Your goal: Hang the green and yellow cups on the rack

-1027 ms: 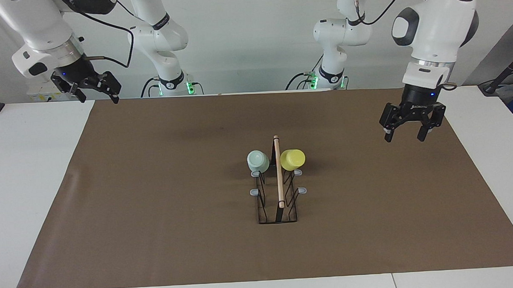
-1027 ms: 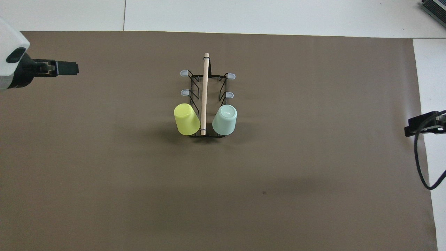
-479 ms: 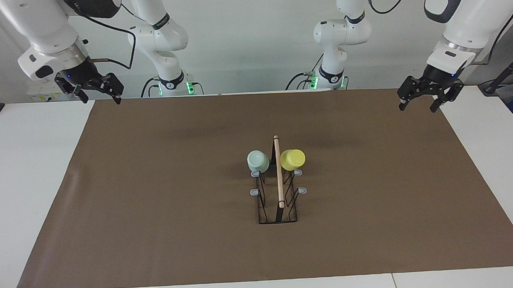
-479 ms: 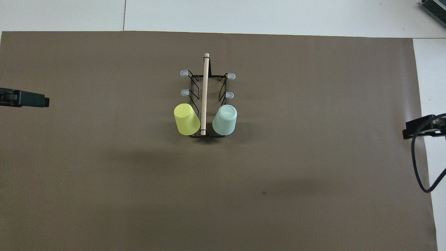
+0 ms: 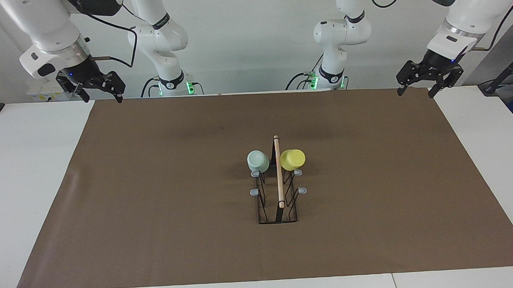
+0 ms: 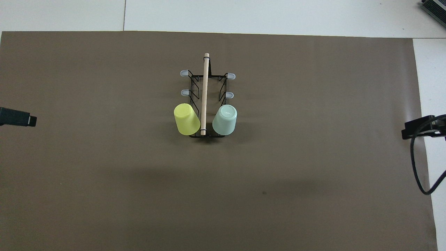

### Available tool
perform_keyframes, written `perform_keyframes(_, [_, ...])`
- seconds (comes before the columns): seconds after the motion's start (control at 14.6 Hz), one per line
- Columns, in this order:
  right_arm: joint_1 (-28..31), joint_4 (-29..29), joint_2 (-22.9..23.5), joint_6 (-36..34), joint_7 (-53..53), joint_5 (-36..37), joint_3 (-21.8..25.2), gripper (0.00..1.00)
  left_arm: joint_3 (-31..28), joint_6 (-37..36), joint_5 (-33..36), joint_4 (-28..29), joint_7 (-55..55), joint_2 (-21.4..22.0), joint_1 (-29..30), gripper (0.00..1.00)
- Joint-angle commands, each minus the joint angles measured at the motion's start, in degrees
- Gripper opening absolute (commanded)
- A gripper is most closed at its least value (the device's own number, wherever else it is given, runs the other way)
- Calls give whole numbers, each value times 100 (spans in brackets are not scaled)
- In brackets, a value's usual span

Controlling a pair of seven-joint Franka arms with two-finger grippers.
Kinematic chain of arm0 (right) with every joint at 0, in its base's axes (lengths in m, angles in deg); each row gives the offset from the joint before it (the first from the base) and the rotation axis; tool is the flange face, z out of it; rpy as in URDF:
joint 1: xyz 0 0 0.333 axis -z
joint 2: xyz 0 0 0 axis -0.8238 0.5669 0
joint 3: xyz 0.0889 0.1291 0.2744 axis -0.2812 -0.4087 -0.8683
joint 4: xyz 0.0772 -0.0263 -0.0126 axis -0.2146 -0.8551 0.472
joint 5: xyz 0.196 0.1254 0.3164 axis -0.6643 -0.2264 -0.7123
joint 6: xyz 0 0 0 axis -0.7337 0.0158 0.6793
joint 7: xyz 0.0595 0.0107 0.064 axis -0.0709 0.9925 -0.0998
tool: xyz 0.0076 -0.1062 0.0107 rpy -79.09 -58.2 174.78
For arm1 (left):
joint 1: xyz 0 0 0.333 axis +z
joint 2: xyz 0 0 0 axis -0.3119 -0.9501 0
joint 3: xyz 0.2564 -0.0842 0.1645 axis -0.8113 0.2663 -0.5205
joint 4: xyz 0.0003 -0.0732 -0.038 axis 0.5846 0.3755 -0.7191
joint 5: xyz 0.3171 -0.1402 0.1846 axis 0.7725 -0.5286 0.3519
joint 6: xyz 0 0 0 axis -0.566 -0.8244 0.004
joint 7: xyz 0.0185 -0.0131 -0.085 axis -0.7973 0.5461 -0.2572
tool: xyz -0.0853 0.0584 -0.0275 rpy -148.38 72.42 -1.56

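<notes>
The rack (image 5: 279, 190) is a black wire frame with a wooden rod on top, standing mid-mat. The green cup (image 5: 258, 161) and the yellow cup (image 5: 293, 159) hang upside down on its two prongs nearest the robots, green on the right arm's side, yellow on the left arm's side. In the overhead view the rack (image 6: 205, 94) carries the yellow cup (image 6: 186, 119) and the green cup (image 6: 224, 120). My left gripper (image 5: 415, 92) hangs open and empty over the mat's corner near its base. My right gripper (image 5: 101, 97) hangs open and empty over the other near corner.
A brown mat (image 5: 156, 207) covers most of the white table (image 5: 32, 190). Grey-tipped prongs (image 5: 254, 192) farther from the robots on the rack stand bare. Only the tip of the left gripper (image 6: 21, 118) and of the right gripper (image 6: 414, 128) shows at the overhead view's side edges.
The left gripper has risen and drawn back from over the mat to its near corner. The right gripper shifted only slightly. The cups and rack have not moved.
</notes>
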Motion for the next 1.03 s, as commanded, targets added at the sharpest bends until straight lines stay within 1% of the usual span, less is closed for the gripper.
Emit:
perform_keyframes(0.0, [110,-34,-218,10,137,-79,-8,100,41,-241,-45,-286,95,-192,84,100])
perform_keyframes(0.27, [101,-34,-542,-16,137,-79,-7,100,49,-505,-37,-646,52,-342,84,100])
perform_keyframes(0.48, [31,-95,-649,-112,155,-158,-51,100,58,-496,-37,-620,-27,-333,-22,100])
perform_keyframes(0.62, [48,-96,-527,-70,137,-228,-34,100,58,-470,-19,-612,-28,-351,13,100])
perform_keyframes(0.75, [66,70,-299,-43,128,-176,-25,100,102,-487,147,-629,-28,-342,-13,100])
perform_keyframes(0.82, [57,228,-97,-43,111,-175,-25,100,154,-505,261,-638,-19,-351,5,100])
perform_keyframes(0.96, [66,535,255,-51,102,-158,-25,100,400,-549,280,-620,-19,-307,118,100])
